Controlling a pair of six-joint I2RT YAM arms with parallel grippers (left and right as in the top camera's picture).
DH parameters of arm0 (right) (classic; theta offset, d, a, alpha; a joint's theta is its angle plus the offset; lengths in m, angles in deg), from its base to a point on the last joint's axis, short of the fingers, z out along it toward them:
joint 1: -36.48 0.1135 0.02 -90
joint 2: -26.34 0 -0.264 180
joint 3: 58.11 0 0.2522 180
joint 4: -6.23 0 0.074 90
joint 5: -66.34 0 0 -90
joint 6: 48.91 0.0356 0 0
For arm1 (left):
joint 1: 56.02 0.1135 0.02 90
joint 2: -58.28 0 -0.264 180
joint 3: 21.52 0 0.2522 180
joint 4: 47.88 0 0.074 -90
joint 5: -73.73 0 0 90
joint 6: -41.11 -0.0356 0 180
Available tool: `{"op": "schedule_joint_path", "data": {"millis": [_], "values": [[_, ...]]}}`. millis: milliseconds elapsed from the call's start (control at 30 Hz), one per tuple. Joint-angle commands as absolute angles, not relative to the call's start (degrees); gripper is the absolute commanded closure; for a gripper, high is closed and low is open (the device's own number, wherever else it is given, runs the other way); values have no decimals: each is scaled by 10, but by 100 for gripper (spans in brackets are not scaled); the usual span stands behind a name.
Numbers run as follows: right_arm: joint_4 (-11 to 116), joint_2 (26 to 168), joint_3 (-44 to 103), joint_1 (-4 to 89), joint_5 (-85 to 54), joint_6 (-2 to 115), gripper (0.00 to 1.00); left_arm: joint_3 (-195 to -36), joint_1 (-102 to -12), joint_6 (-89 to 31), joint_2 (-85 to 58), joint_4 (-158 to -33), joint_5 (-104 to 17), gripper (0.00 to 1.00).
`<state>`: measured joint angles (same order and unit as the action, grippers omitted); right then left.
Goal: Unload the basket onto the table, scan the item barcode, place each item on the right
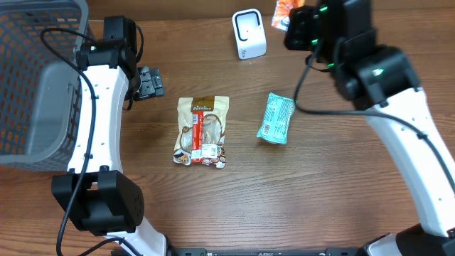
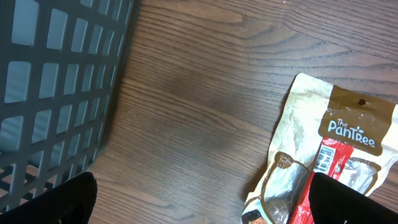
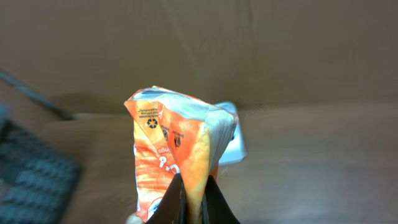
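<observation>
One gray basket (image 1: 35,78) sits just left of the left gripper (image 1: 151,83). Only its own gray grid shows inside it. The left gripper has its two fingers (image 2: 62,202) spread wide apart, with nothing between them. Just to its right, a cream and brown snack pouch (image 1: 202,131) lies flat on the wood. Farther right lies a teal packet (image 1: 276,118), nearer to the right gripper (image 3: 194,202) but well apart from it. A white scanner (image 1: 249,33) stands just left of the right gripper. That gripper is pinched tight on one edge of the orange packet (image 3: 180,149) and holds it up near the scanner. The table (image 1: 341,178) is brown wood with thin lines in it. Behind the orange packet is a plain brown surface.
</observation>
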<state>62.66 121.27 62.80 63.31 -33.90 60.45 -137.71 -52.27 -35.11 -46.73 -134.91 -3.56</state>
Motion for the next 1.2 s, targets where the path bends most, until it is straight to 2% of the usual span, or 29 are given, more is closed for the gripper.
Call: {"op": "schedule_joint_path", "data": {"millis": [0, 233, 367, 900, 1167], "values": [[602, 1236, 641, 680, -529, 495, 96, -1386, -527, -351, -466, -1349, -28, 0], [508, 1318, 641, 738, -642, 257, 96, -1386, -527, -351, -466, -1349, -28, 0], [457, 1367, 640, 738, -666, 193, 96, -1386, -527, -351, -466, -1349, -28, 0], [275, 1499, 640, 708, -629, 152, 96, -1386, -527, -351, -466, -1349, -28, 0], [231, 1535, 640, 682, -553, 133, 96, -1386, -527, -351, -466, -1349, -28, 1]]}}
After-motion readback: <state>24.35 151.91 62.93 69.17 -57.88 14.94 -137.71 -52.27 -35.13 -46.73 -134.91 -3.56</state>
